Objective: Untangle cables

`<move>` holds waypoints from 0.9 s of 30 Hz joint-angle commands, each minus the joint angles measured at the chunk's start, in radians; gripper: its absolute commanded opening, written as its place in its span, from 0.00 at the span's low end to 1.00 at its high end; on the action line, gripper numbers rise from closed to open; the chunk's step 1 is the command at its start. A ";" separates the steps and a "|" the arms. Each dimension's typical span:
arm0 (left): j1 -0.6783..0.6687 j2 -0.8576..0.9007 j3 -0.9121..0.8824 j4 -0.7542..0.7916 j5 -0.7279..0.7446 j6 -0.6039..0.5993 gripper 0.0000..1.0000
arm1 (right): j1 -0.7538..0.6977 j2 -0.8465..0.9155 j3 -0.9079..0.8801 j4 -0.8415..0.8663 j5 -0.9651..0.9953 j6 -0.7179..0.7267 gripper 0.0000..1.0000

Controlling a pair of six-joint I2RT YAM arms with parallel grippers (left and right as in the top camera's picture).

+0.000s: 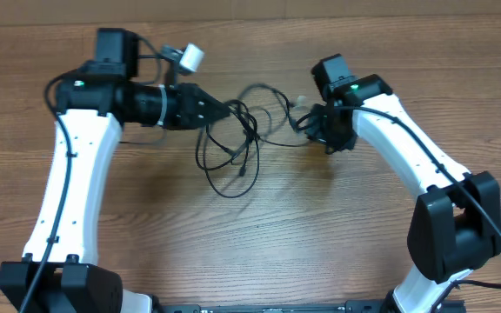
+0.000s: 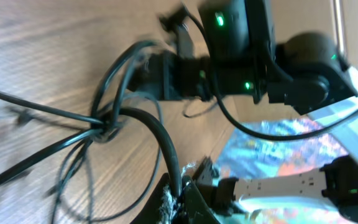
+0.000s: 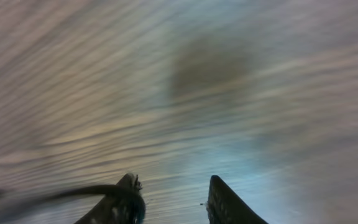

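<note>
The left claw (image 1: 223, 109) looks pressed together to a point and pinching a strand of the cables (image 1: 236, 139). In the left wrist view a thick black strand curves down from the knot straight into the claw at the bottom edge. The fingers there are partly cut off, so the grip itself is hard to see.

From that tip the cables spread toward 5 o'clock over the tabletop (image 1: 259, 243). Several thin black loops overlap, with a tighter crossing just beside the claw and a long loose loop sagging toward 6 o'clock. One strand runs on toward 3 o'clock, to the other arm.

The right claw (image 1: 309, 122) sits at 3 o'clock from the tangle, low over the wood. Its own camera is badly blurred, yet it shows the two fingers spread, with bare wood grain in the gap. A single dark strand comes in from 9 o'clock and ends at the nearer finger (image 3: 124, 198); whether it touches cannot be told.

The left arm comes up from 7 o'clock and the right arm from 5 o'clock. The claws face each other across the tangle, near but apart.
</note>
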 commanded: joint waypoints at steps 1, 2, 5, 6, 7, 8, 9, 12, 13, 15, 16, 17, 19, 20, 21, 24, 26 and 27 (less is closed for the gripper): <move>0.090 -0.024 0.023 -0.001 0.064 -0.014 0.04 | -0.072 -0.002 0.000 -0.050 0.101 0.012 0.32; 0.142 -0.024 0.023 -0.014 0.058 -0.002 0.04 | -0.120 -0.002 0.000 -0.092 0.104 -0.023 0.31; 0.187 -0.023 0.023 -0.052 -0.005 0.011 0.04 | -0.184 -0.002 0.000 -0.146 0.112 -0.046 0.29; 0.187 -0.023 0.023 -0.061 -0.008 0.022 0.04 | -0.196 -0.002 0.000 -0.155 0.106 -0.051 0.28; 0.187 -0.023 0.023 -0.068 -0.007 0.030 0.04 | -0.204 -0.002 0.000 -0.156 0.080 -0.084 0.28; 0.182 -0.023 0.023 -0.075 -0.007 0.032 0.04 | -0.208 -0.002 0.001 -0.148 0.029 -0.142 0.29; 0.177 -0.023 0.023 -0.078 -0.007 0.032 0.04 | -0.208 -0.003 0.003 -0.136 -0.031 -0.204 0.30; 0.148 -0.023 0.023 -0.080 -0.006 0.032 0.04 | -0.205 -0.010 0.025 -0.122 -0.209 -0.346 0.36; 0.137 -0.023 0.023 -0.080 -0.006 0.032 0.04 | -0.203 -0.017 0.037 -0.122 -0.261 -0.375 0.38; 0.106 -0.023 0.023 -0.082 -0.007 0.032 0.04 | -0.196 -0.040 0.069 -0.121 -0.382 -0.442 0.40; 0.091 -0.023 0.023 -0.083 -0.007 0.032 0.04 | -0.193 -0.052 0.084 -0.121 -0.435 -0.474 0.42; 0.076 -0.023 0.023 -0.083 -0.007 0.032 0.04 | -0.187 -0.066 0.101 -0.121 -0.486 -0.505 0.44; 0.042 -0.023 0.023 -0.082 -0.007 0.032 0.04 | -0.170 -0.102 0.136 -0.121 -0.559 -0.542 0.49; 0.009 -0.023 0.023 -0.082 -0.009 0.032 0.04 | -0.150 -0.142 0.167 -0.122 -0.575 -0.547 0.53; -0.005 -0.023 0.023 -0.082 -0.013 0.031 0.04 | -0.138 -0.163 0.182 -0.122 -0.573 -0.549 0.55; -0.040 -0.021 0.023 -0.080 -0.032 0.031 0.04 | -0.104 -0.215 0.215 -0.118 -0.573 -0.562 0.59; -0.060 -0.019 0.023 -0.080 -0.038 0.031 0.04 | -0.083 -0.240 0.231 -0.111 -0.574 -0.562 0.62; -0.071 -0.019 0.022 -0.080 -0.037 0.031 0.04 | -0.066 -0.254 0.236 -0.105 -0.573 -0.563 0.64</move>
